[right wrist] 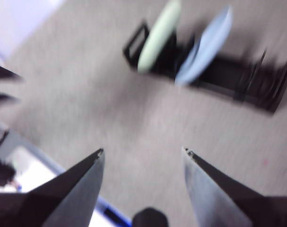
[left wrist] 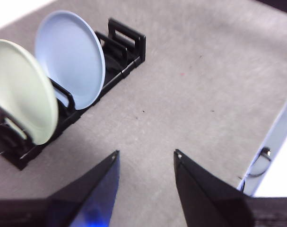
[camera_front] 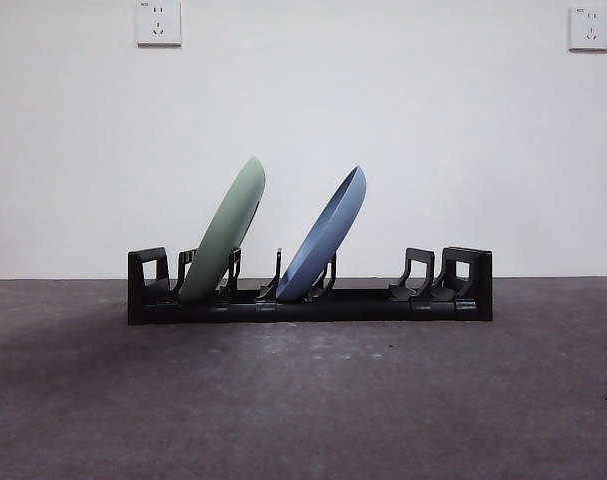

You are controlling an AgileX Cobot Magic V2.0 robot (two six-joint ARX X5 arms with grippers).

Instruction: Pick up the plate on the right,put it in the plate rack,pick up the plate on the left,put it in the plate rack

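Standing on the grey table (camera_front: 303,400), the plate rack (camera_front: 310,300) is seen side-on in the front view, long and low, with blocky square ends and curved upright dividers between them. Two plates are held in its slots, both tilted so that their upper rims lean toward the right of that view. The green plate (camera_front: 223,245) is set near the rack's left end, and the blue plate (camera_front: 325,237) is set about midway along the rack. The two plates are kept apart by a gap with dividers between them. The dividers toward the right end of the rack are left unfilled.

From the left wrist view the same rack (left wrist: 119,52) is seen at an angle, with the green plate (left wrist: 22,90) and the blue plate (left wrist: 70,59) shown face-on, side by side. The left gripper (left wrist: 147,158) is held above bare table, well apart from the rack, with its jaws partly open and nothing between them.

The right wrist view is blurred, yet the rack (right wrist: 238,78) with both plates can be made out. The right gripper (right wrist: 143,151) is likewise held over bare table away from the rack, jaws partly open and nothing gripped.

Two wall sockets (camera_front: 158,22) are seen on the white wall behind.
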